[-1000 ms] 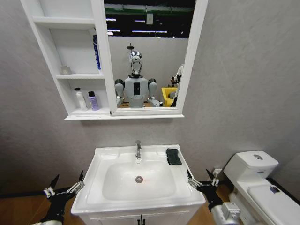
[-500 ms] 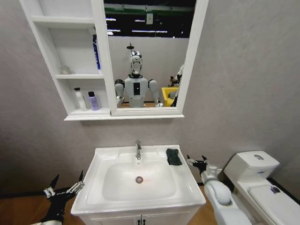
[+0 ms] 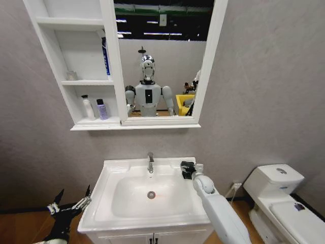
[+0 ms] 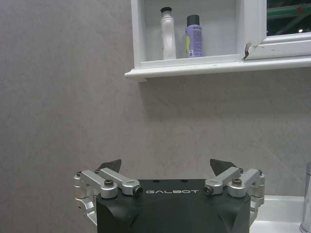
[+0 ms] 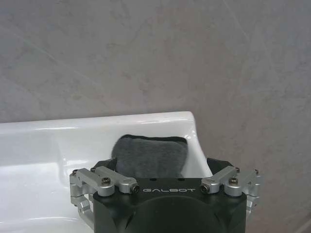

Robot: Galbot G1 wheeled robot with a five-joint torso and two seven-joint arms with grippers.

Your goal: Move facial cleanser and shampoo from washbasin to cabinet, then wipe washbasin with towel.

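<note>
Towel (image 5: 149,155): a dark grey folded pad is seen lying on the back right corner of the washbasin (image 3: 117,168), on the flat rim beside the tap (image 3: 150,162).
Handling: it is judged soft, light and limp; slipping on the glossy ceramic is likely if it is pushed rather than pinched. A hold from above across the folded middle is suggested, so the layers are taken together.
Right gripper (image 5: 165,167): it is held spread wide directly over the towel at that corner, its fingers straddling the pad; nothing is gripped, and whether the towel is touched cannot be told.
Left gripper (image 4: 166,166): it is parked low beside the front left corner of the washbasin, fingers spread apart and empty.
Bottles: a white bottle (image 4: 167,33) and a purple bottle (image 4: 193,35) are seen standing side by side in the lowest niche of the cabinet (image 3: 76,66).
Stage: the bottles are judged already moved; wiping is not yet begun.
</note>
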